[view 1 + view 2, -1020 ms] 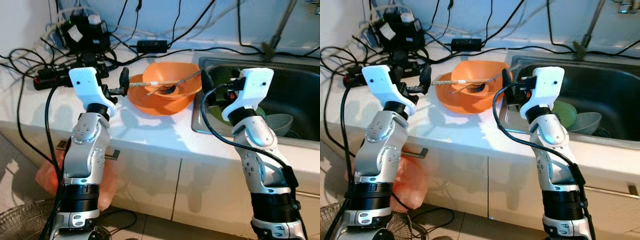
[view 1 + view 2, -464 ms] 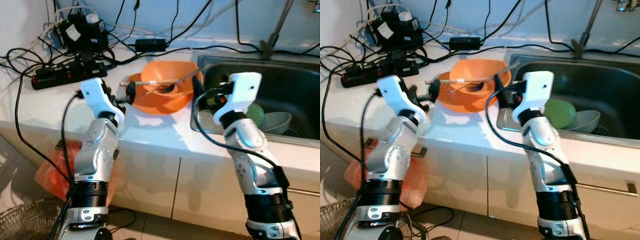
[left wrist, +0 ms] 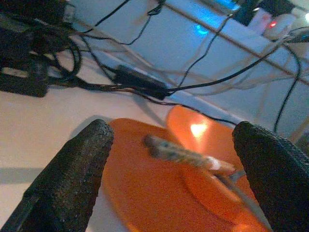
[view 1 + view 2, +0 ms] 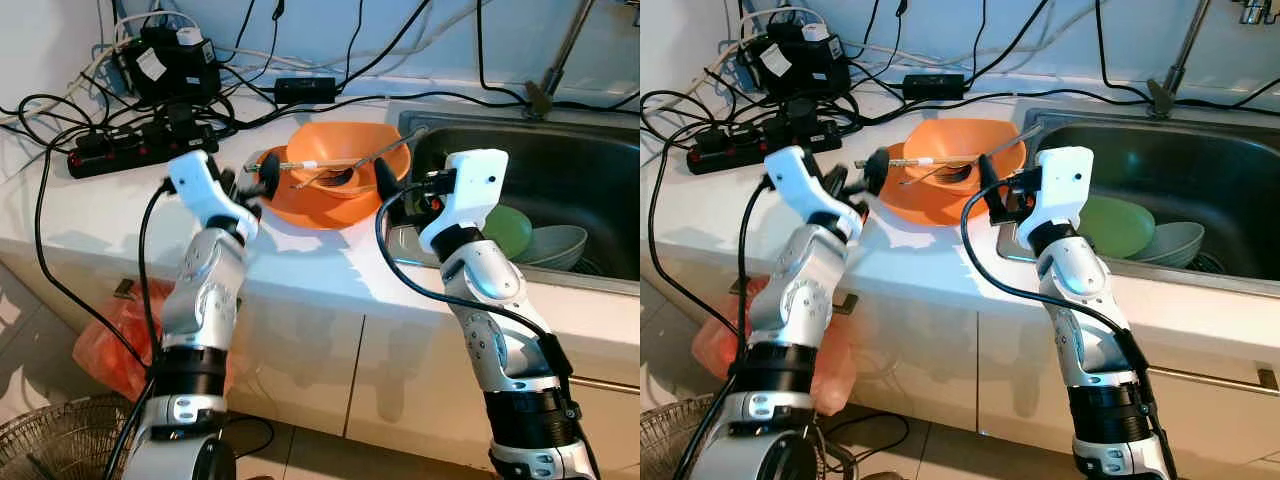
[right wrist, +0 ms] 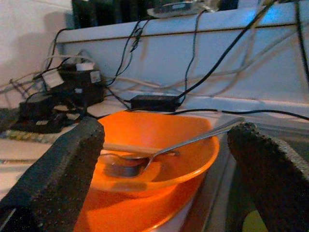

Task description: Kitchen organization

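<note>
A power strip (image 4: 125, 152) and a tangle of cables (image 4: 60, 110) lie at the far left of the white surface (image 4: 300, 275). The left tool (image 4: 258, 178) hovers just beside the left rim of an orange plate (image 4: 300, 210), its fingers (image 3: 72, 169) spread apart. On the plate sits an orange bowl (image 4: 345, 150) holding a spoon (image 4: 345, 175), with a thin stick (image 4: 310, 165) lying across its rim. The right tool (image 4: 385, 180) hangs near the bowl's right edge, over the sink's rim, fingers (image 5: 63, 164) wide apart too. In the sink (image 4: 600, 190) to the right lie a green plate (image 4: 510, 228) and a grey bowl (image 4: 560, 245).
</note>
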